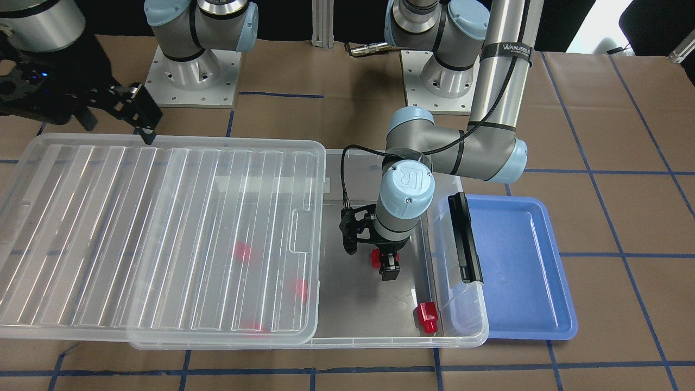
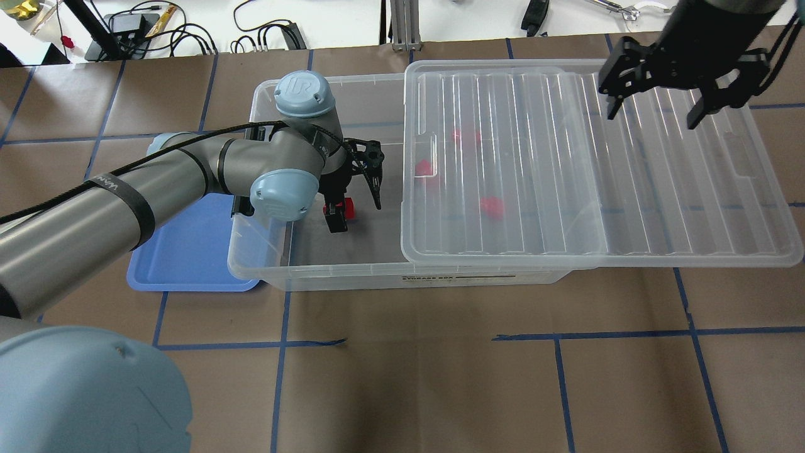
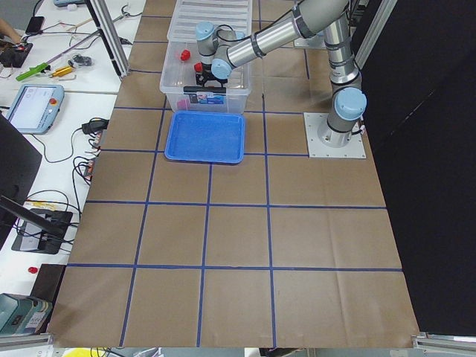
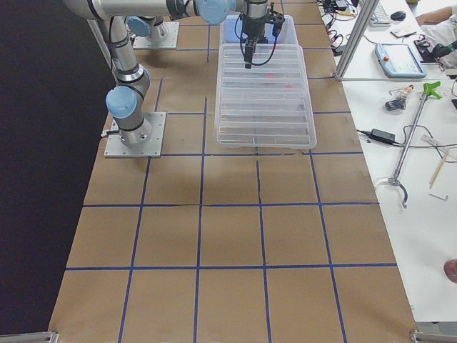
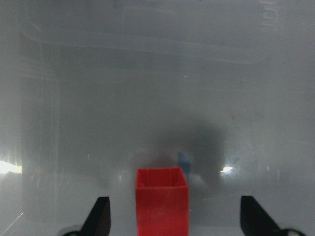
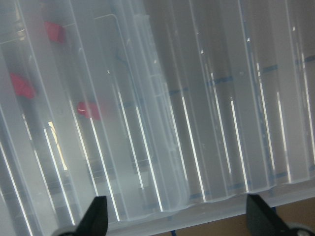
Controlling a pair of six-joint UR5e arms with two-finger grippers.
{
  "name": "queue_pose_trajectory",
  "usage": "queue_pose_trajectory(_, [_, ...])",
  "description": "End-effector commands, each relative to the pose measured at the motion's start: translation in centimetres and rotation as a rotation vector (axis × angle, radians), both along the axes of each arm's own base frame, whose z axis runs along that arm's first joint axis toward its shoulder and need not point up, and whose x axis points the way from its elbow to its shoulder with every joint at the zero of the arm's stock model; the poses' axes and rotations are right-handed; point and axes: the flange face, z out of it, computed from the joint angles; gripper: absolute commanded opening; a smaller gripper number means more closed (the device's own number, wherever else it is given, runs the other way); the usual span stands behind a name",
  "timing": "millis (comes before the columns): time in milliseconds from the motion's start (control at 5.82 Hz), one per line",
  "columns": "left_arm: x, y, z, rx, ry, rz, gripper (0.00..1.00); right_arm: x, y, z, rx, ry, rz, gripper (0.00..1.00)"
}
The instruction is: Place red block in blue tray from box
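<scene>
One red block (image 5: 162,202): on the box (image 1: 461,327) floor, between the left gripper (image 1: 389,267) fingers
Left fingers: apart, not clamping it
Right gripper (image 2: 654,116): fingers apart, over the lid (image 2: 629,189)
Blue tray (image 1: 521,260): beside the box

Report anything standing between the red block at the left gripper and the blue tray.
The clear plastic box's end wall, with its black latch bar, stands between the small red plastic block, sitting between the open jaws of the left gripper, and the shallow blue plastic tray. The ribbed lid does not cover the block.
</scene>
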Motion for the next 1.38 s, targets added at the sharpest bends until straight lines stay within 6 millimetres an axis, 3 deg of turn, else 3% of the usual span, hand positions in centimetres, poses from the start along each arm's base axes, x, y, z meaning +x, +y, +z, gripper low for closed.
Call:
queue_pose_trajectory(0, [0.1,-0.3,-0.2,-0.019,-0.003,-0.002,0.21,3.4,0.5,-0.5,0.008,-0.003,0.0,1.0])
queue_pose_trajectory(172, [0.1,-0.6,0.6,-0.031,-0.003,-0.001,0.11,3.4,0.3,-0.6,0.01,-0.001,0.01,1.0])
queue_pose_trajectory(516, [3.5,-1.2,5.5,-0.042,0.0,0.062,0.11,3.4,0.3,-0.6,0.007,0.002,0.01,1.0])
queue_pose_trajectory(688, [3.8,-0.4,10.9,-0.021,-0.004,0.067,0.1,3.3,0.3,-0.7,0.008,0.003,0.01,1.0])
queue_pose_trajectory(859, [5.8,-0.2,16.5,-0.003,-0.007,0.1,0.1,3.3,0.3,-0.7,0.007,0.005,0.01,1.0])
queue_pose_trajectory(1031, [9.5,-0.5,20.6,0.009,-0.002,0.166,0.11,2.7,0.0,-0.7,0.007,0.009,0.031,1.0])
queue_pose_trajectory(1203, [14.3,-0.3,22.1,-0.002,-0.008,0.235,0.11,-0.3,-0.8,-0.9,0.009,0.014,0.169,1.0])
